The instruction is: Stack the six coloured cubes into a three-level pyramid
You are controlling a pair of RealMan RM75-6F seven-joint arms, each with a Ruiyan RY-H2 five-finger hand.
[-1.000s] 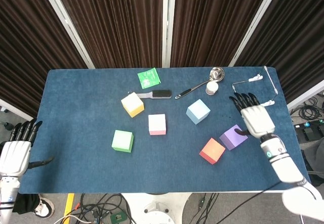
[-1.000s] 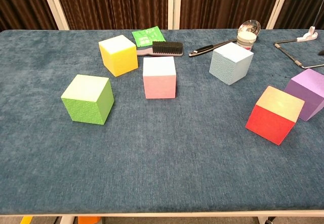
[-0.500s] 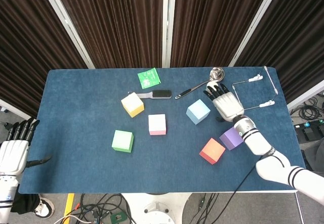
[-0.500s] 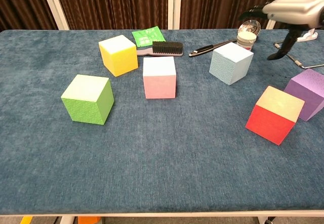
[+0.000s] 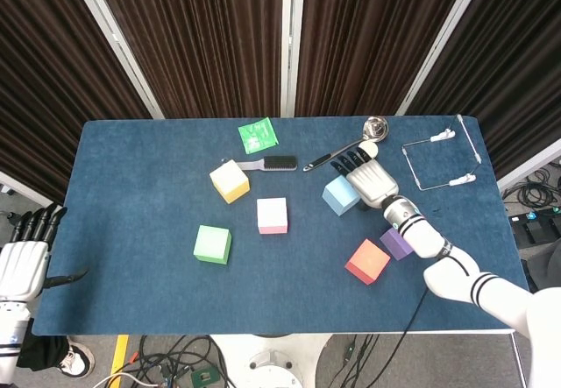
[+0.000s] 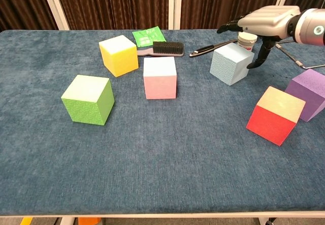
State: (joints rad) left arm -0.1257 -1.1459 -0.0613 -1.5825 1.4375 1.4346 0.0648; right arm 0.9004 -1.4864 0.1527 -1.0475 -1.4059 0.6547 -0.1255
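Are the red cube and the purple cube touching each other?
Cannot tell. In the chest view the red cube overlaps the purple cube; in the head view they are too close together to tell if they touch.

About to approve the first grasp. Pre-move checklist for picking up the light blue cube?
1. Right robot hand above light blue foam cube, fingers apart, holding nothing: ok.
2. Contact with the cube: cannot tell.
3. Cube sides free; pink foam cube stands well apart: ok.
4. Black-handled metal ladle and small white jar lie close behind the cube: not ok.
5. Left robot hand off the table edge, empty: ok.
6. No cubes stacked yet: ok.
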